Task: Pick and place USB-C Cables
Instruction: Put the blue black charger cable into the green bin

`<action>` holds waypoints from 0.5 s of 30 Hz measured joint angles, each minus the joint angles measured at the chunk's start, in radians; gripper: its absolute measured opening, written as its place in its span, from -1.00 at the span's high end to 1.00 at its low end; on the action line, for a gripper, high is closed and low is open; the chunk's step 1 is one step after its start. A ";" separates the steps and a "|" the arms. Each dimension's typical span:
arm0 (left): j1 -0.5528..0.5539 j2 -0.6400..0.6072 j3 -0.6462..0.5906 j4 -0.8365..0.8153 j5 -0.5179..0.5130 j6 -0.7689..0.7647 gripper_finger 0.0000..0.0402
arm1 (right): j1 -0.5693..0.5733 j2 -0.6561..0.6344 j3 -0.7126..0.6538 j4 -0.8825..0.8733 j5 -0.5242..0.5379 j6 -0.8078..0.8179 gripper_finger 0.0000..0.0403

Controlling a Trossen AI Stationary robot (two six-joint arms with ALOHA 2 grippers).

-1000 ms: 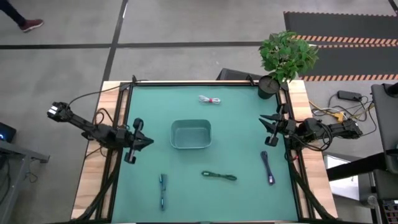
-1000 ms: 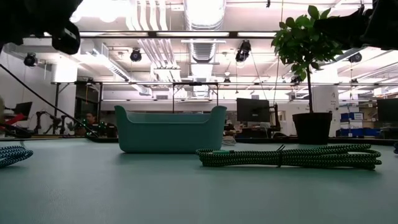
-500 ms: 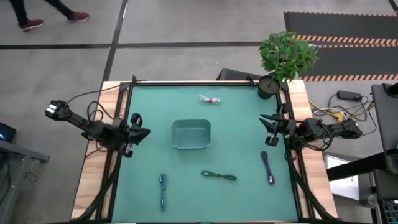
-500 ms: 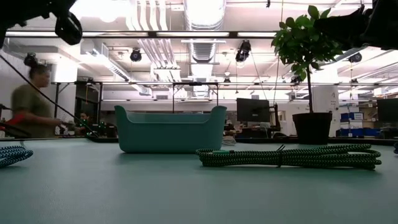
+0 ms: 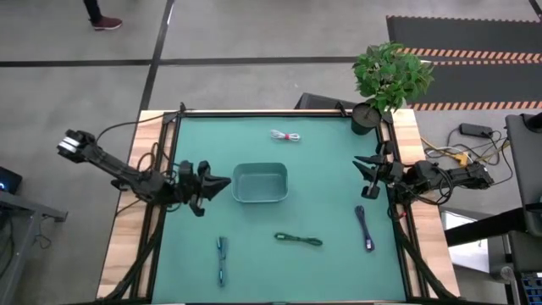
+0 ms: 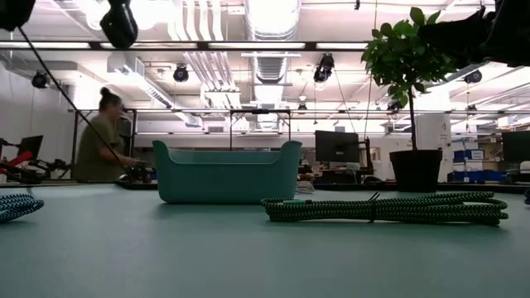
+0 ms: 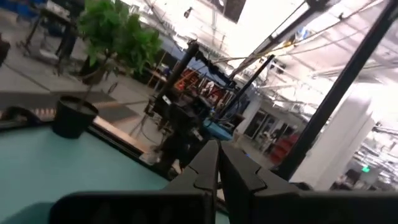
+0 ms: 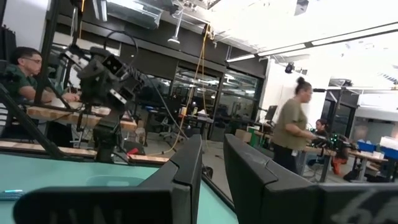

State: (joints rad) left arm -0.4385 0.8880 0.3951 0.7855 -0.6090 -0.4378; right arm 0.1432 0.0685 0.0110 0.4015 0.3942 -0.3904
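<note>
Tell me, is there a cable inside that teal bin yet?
No, in the high view the teal bin holds nothing, and all four cables lie on the mat around it.

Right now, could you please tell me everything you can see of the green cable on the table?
The green cable is a thin braided cord, green flecked with black, folded into a long narrow bundle. It lies flat on the teal table, nearer the front edge than the teal bin, lengthwise across the table. In the low view it stretches out low and straight. Nothing touches it but the table.
</note>
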 joint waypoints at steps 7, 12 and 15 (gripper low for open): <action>0.000 0.122 0.166 -0.165 0.000 -0.140 1.00 | 0.000 0.000 0.000 0.000 0.000 0.014 0.71; -0.008 0.183 0.306 -0.336 -0.001 -0.332 1.00 | 0.000 0.000 0.000 0.000 0.000 0.024 0.71; -0.025 0.213 0.401 -0.411 0.001 -0.379 1.00 | 0.000 0.000 0.000 0.000 0.000 0.024 0.71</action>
State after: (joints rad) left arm -0.4632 1.1010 0.7960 0.3746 -0.6082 -0.8165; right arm 0.1436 0.0681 0.0110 0.4011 0.3946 -0.3660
